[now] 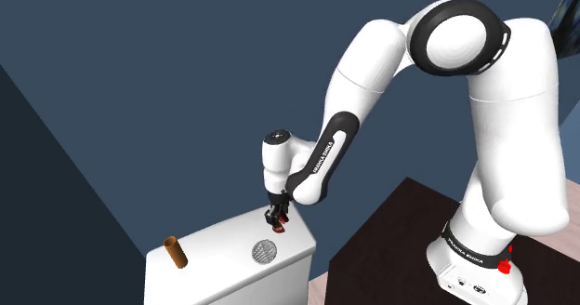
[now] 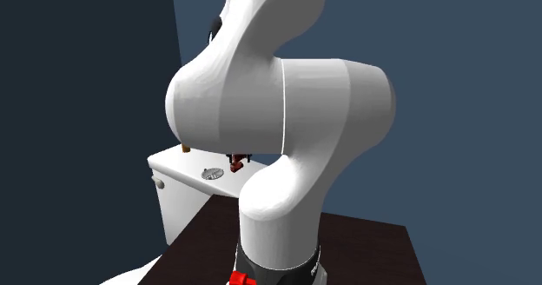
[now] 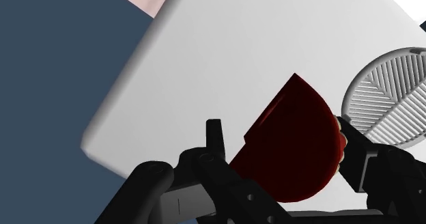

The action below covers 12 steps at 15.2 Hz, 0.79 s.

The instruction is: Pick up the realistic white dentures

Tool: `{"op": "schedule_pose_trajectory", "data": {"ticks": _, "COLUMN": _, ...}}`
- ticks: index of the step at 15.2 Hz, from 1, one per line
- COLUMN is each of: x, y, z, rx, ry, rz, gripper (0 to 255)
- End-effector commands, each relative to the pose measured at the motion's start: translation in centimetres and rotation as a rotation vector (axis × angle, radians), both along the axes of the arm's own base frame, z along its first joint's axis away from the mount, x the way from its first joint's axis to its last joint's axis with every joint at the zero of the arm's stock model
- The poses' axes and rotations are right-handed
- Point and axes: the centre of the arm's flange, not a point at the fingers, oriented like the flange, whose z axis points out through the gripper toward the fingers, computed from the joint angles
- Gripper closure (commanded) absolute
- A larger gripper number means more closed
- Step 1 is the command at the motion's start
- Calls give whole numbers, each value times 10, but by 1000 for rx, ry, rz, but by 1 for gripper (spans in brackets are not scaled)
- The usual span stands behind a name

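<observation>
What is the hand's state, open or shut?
Open: the hand has the dark red dentures between its fingers.

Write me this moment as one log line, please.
pincer: open around dark red dentures | place: at white toilet tank top | nearby: round grated disc, brown cylinder

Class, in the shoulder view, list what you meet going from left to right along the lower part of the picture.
Brown cylinder → dark red dentures → arm's base.
</observation>
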Motion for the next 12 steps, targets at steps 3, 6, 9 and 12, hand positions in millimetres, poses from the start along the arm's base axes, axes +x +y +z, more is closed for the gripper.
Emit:
{"op": "schedule_pose_trajectory", "data": {"ticks": 3, "x": 0, "y": -1, "z": 21, "rx": 0, "ry": 0, "rz": 0, "gripper": 255}}
{"op": "schedule_pose_trajectory", "data": {"ticks": 6, "x": 0, "y": -1, "z": 37, "rx": 0, "ry": 0, "rz": 0, "gripper": 255}}
{"op": "schedule_pose_trajectory", "data": {"ticks": 9, "x": 0, "y": -1, "z": 53, "rx": 0, "ry": 0, "rz": 0, "gripper": 255}}
{"op": "schedule_pose_trajectory", "data": {"ticks": 12, "x": 0, "y": -1, "z": 59, "rx": 0, "ry": 0, "rz": 0, "gripper": 255}}
